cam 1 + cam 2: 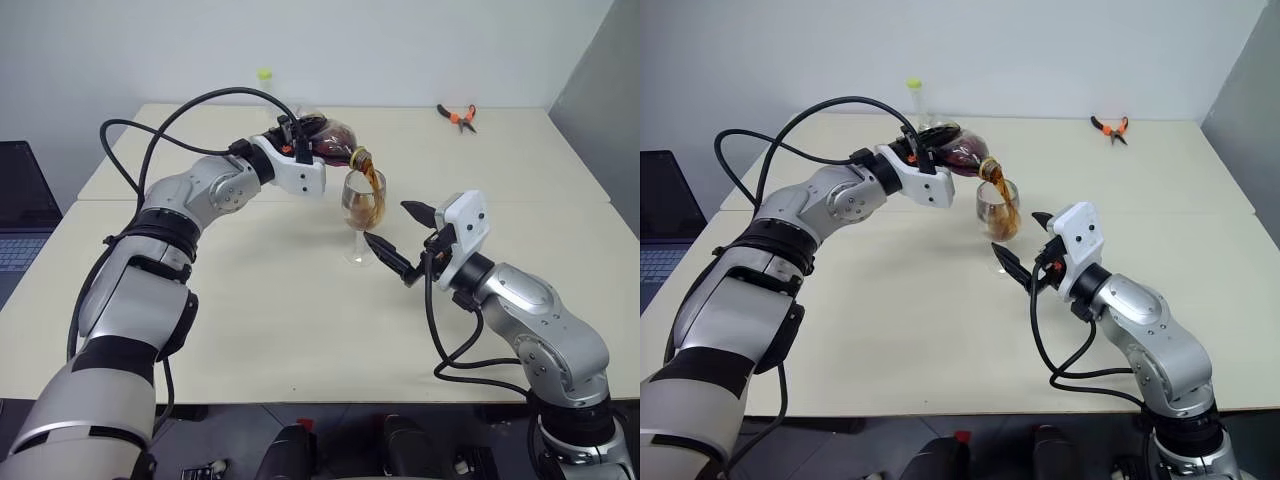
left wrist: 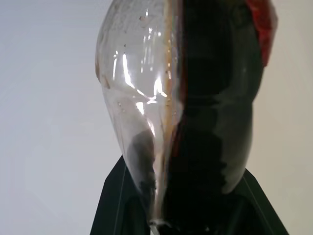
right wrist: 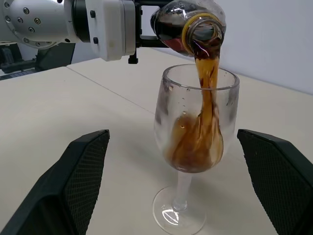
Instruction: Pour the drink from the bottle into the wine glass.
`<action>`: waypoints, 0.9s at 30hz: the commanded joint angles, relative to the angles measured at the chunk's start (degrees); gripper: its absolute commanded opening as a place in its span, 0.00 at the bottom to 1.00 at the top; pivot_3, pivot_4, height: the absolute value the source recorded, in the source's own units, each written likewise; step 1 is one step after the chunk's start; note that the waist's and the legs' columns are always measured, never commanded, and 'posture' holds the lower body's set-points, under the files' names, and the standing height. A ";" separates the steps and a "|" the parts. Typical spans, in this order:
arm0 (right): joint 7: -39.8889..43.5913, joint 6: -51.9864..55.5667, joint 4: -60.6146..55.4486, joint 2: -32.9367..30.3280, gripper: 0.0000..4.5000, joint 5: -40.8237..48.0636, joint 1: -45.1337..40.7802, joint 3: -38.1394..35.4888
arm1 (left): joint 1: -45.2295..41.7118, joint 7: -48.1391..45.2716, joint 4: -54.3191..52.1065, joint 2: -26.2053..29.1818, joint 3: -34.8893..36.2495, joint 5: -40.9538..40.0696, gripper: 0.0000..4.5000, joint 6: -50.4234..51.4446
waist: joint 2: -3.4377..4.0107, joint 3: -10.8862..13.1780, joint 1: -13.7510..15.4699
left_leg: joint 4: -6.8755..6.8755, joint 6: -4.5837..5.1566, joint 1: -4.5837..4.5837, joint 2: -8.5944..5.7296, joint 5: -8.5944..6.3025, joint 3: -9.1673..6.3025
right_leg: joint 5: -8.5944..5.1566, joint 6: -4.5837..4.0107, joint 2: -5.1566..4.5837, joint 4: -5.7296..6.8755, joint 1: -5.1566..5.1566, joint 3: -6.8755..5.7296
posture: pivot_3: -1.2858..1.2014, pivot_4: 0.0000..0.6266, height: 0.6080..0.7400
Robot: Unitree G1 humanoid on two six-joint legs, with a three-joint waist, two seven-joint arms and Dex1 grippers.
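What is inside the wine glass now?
The wine glass holds dark brown drink in the bowl's lower part, with a stream falling from the tilted bottle. The stem is empty.

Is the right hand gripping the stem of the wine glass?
No, the right hand is open, its fingers apart on either side of the wine glass, touching nothing.

Left fingers clamp the tilted bottle; drink streams into the wine glass
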 commanded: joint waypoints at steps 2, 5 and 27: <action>-0.21 -0.61 -1.65 0.36 1.00 -0.33 -0.31 -0.54 | -2.62 1.66 -0.24 1.49 0.52 -0.35 0.21 -0.41 | 0.00 0.00 0.01 | 0.00 0.00 0.00 0.00 0.00 0.00 | 0.00 0.00 0.00 0.00 0.00 0.00 | 0.52 0.24 1.00; -0.28 -0.61 -1.63 0.35 1.00 -0.36 -0.38 -0.72 | -2.66 1.72 -0.02 1.58 0.45 -0.42 0.21 -0.40 | 0.00 0.00 0.01 | 0.01 -0.01 0.00 -0.01 0.01 0.00 | 0.00 0.00 0.00 0.00 0.00 0.00 | 0.52 0.24 1.00; -0.29 -1.59 -1.38 0.71 1.00 -0.63 -0.29 -1.13 | -2.74 2.18 0.36 1.59 -0.29 -0.17 0.21 -0.34 | 0.00 0.00 0.01 | 0.02 -0.02 0.00 -0.01 0.01 0.00 | 0.00 0.00 0.00 0.02 0.00 0.00 | 0.52 0.24 1.00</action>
